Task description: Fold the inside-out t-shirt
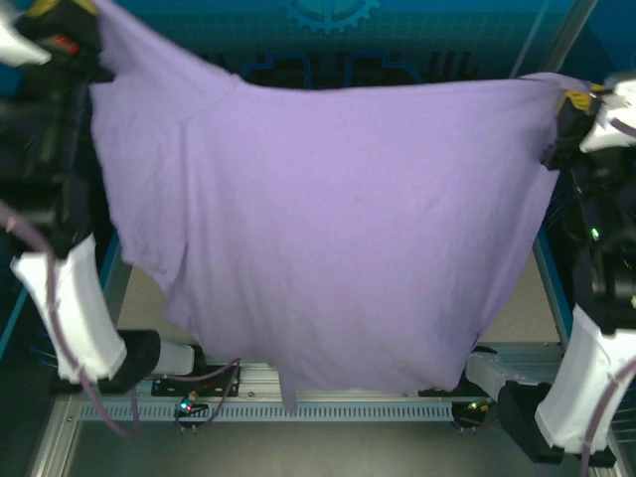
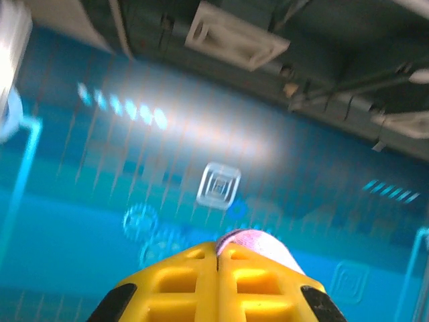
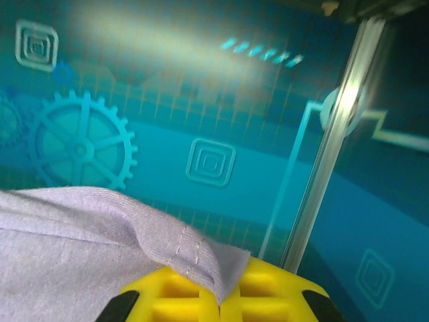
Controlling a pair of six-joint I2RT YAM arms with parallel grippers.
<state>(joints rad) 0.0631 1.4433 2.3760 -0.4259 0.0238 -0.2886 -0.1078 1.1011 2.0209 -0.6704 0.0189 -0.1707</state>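
Note:
The lavender t-shirt (image 1: 328, 229) hangs spread wide in the air between both arms, its lower edge down near the arm bases. My left gripper (image 1: 75, 45) holds the top left corner; in the left wrist view its yellow fingers (image 2: 188, 282) are pressed together with a small tuft of the t-shirt (image 2: 258, 243) poking out, the left gripper (image 2: 218, 258) shut on it. My right gripper (image 1: 574, 104) holds the top right corner. In the right wrist view a stitched hem of the t-shirt (image 3: 100, 235) drapes over the shut right gripper (image 3: 221, 295).
A teal backdrop with gear and square patterns (image 3: 80, 144) stands behind. A metal frame post (image 3: 328, 168) rises close on the right. The aluminium rail with the arm bases (image 1: 328, 393) runs along the near edge below the cloth.

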